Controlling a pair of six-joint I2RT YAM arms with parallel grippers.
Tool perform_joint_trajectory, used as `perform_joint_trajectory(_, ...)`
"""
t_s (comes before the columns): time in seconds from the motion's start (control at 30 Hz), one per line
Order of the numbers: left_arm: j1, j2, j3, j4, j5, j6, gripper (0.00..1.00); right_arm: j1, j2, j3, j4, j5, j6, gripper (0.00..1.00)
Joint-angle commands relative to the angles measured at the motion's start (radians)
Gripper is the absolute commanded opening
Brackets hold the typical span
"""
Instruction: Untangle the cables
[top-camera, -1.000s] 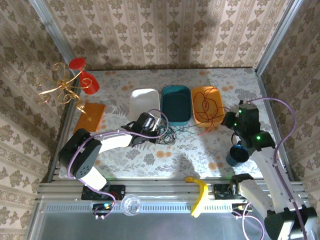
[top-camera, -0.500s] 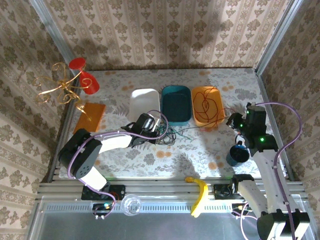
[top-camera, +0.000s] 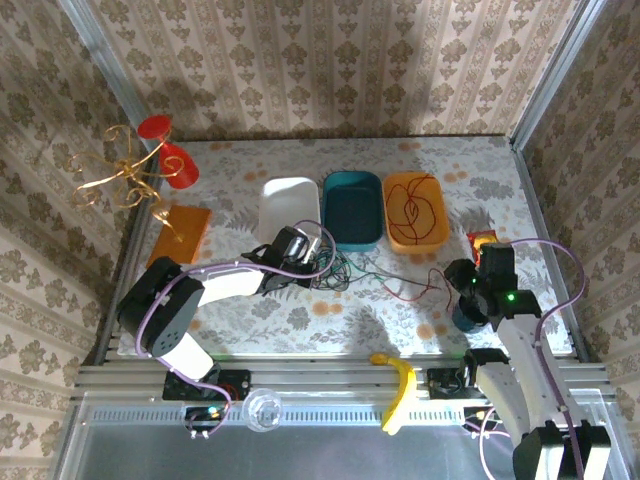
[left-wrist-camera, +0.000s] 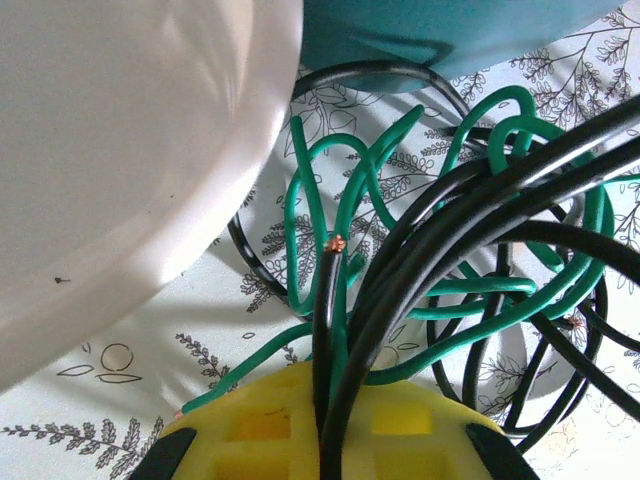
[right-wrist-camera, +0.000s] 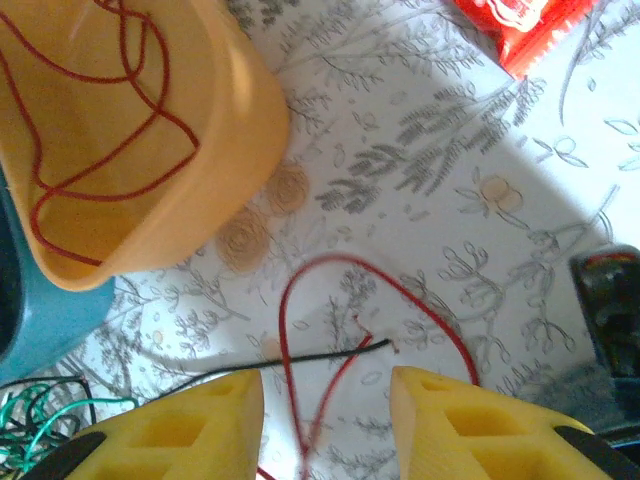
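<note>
Cables (top-camera: 335, 265) found heaped at the middle of the surface (top-camera: 440, 165), at six o'clock of the white tray (top-camera: 288, 205) and the teal tray (top-camera: 352, 200). Reached into from nine o'clock by the left end effector (top-camera: 315, 255), closed on cable. Seen from its wrist: black cable (left-wrist-camera: 470, 230) strands pinched between the yellow fingers (left-wrist-camera: 250, 430), with green cable (left-wrist-camera: 310, 230) loops crowded round them and spread toward twelve and three o'clock.

Further right, red cable (top-camera: 412, 208) coiled inside the orange tray (top-camera: 415, 246). More red strand looped on the surface at six o'clock of that tray, crossed by a loose black end; could not tell whether joined to the coil. Hovered over by the right end effector (right-wrist-camera: 325, 420), jaws partly apart, gripping nothing, the red strand lying loose below them. Red packet (right-wrist-camera: 520, 30) at one o'clock of it, dark cup (top-camera: 470, 315) just at its six o'clock.
</note>
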Motion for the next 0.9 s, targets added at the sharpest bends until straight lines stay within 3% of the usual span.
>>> perform_joint_trajectory(0.0,0.007,0.027,-0.005,-0.069,0.002,-0.003,0.00,0.003,0.048,-0.012,0.000,-0.015,0.008,0.41)
perform_joint_trajectory(0.17,0.006,0.038,0.000,-0.068,0.003,-0.006,0.00,0.003,0.107,-0.001,0.021,-0.057,-0.042,0.43)
perform_joint_trajectory(0.37,0.007,0.047,0.001,-0.060,0.005,-0.007,0.00,0.006,0.151,0.028,-0.073,-0.079,-0.110,0.45)
perform_joint_trajectory(0.87,0.005,0.068,0.027,-0.071,0.017,-0.001,0.00,0.011,0.006,0.102,-0.196,0.027,-0.132,0.45)
